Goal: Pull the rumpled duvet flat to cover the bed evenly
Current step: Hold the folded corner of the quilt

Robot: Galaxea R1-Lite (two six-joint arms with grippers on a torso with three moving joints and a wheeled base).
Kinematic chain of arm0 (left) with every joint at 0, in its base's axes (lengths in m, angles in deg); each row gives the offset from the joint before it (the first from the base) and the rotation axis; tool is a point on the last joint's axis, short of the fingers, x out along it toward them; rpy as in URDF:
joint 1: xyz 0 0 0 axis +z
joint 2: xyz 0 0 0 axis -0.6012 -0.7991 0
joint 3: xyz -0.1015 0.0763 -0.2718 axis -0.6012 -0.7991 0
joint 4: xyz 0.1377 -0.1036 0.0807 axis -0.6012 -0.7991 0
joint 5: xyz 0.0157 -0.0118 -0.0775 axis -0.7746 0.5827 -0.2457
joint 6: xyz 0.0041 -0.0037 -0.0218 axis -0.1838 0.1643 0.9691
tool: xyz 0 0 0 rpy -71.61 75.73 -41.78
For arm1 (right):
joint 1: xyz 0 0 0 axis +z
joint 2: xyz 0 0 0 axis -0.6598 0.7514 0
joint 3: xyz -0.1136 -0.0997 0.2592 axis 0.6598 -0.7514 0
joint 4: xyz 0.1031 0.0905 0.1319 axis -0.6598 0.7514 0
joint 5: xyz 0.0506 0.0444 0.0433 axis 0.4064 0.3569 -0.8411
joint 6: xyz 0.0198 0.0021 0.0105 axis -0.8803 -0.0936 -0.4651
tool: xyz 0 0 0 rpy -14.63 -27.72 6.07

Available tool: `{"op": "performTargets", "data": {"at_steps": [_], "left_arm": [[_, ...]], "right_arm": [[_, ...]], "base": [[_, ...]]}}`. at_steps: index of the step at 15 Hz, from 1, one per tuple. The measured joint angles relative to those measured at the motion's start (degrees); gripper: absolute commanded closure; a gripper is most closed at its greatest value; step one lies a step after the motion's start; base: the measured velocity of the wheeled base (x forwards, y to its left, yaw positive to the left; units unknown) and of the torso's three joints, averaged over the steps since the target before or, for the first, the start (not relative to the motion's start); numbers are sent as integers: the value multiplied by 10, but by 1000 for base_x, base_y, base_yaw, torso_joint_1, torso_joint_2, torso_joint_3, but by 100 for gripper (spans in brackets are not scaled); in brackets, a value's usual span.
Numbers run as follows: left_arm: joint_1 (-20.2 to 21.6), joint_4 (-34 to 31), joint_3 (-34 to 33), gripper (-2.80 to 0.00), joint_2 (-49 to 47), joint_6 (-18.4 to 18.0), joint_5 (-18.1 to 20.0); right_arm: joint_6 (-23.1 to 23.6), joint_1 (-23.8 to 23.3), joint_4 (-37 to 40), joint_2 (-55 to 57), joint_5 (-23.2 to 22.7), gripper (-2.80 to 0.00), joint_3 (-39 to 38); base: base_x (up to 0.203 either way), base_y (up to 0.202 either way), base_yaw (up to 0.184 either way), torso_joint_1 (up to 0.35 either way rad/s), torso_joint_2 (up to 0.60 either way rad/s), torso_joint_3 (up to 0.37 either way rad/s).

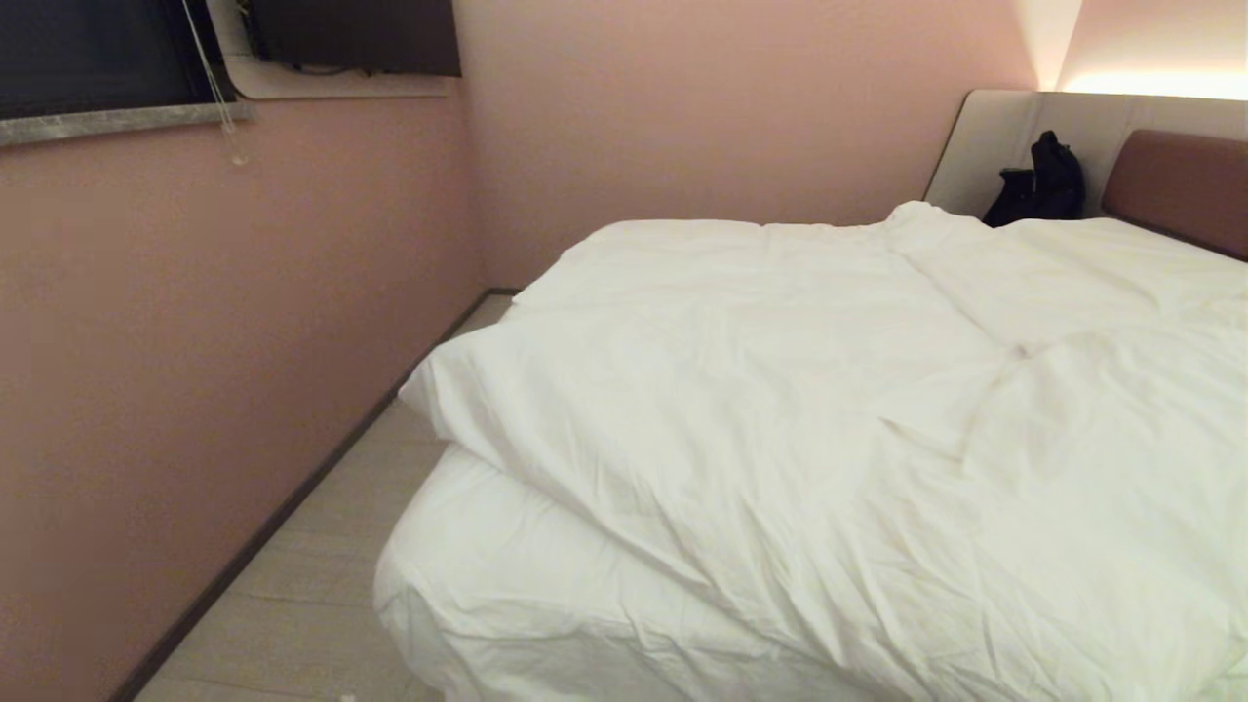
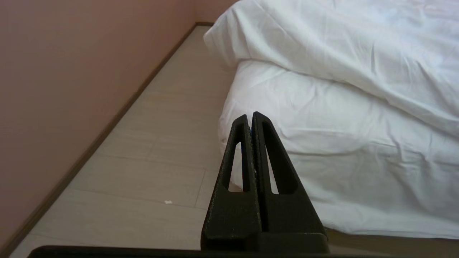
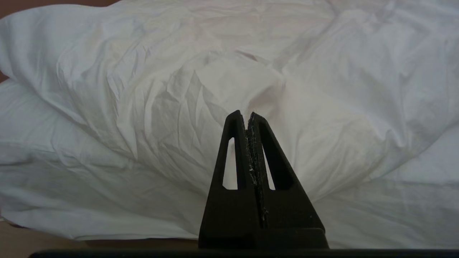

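Nearest the robot, the left gripper (image 2: 250, 118) is hanging low at the bed's foot corner, jaws pressed together and holding nothing, pointing at the fitted sheet (image 2: 322, 118) and the floor (image 2: 150, 143). The right gripper (image 3: 246, 116), likewise closed and empty, is facing a bulging fold of the duvet (image 3: 215, 82) without touching it. Farther on, the duvet (image 1: 780, 390) is lying askew across the bed (image 1: 468, 585), its near-left corner drawn back so the sheet is showing below it, with a ridge running toward the headboard (image 1: 1180, 180), where a black bag (image 1: 1038, 185) is resting. Judgement: both jaws should be opening before reaching, each taking the near hem well apart, then pulling evenly toward the foot.
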Motion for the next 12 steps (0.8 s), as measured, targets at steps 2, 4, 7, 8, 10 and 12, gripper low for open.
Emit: {"op": "performTargets", "data": {"at_steps": [2, 4, 7, 8, 10, 12], "left_arm": [[0, 0, 0, 0, 0, 0, 0], [0, 0, 0, 0, 0, -1, 0], [0, -5, 28, 0, 0, -2, 4], [0, -14, 57, 0, -3, 4, 8], [0, -37, 114, 0, -20, 20, 21], [-2, -44, 174, 0, -75, 47, 37]], "right_arm": [[0, 0, 0, 0, 0, 0, 0], [0, 0, 0, 0, 0, 0, 0], [0, 0, -1, 0, 0, 0, 0], [0, 0, -1, 0, 0, 0, 0], [0, 0, -1, 0, 0, 0, 0], [0, 0, -1, 0, 0, 0, 0]], "base": [[0, 0, 0, -41, 116, 73], [0, 0, 0, -13, 36, 25], [0, 0, 0, 0, 0, 0], [0, 0, 0, 0, 0, 0], [0, 0, 0, 0, 0, 0], [0, 0, 0, 0, 0, 0]]}}
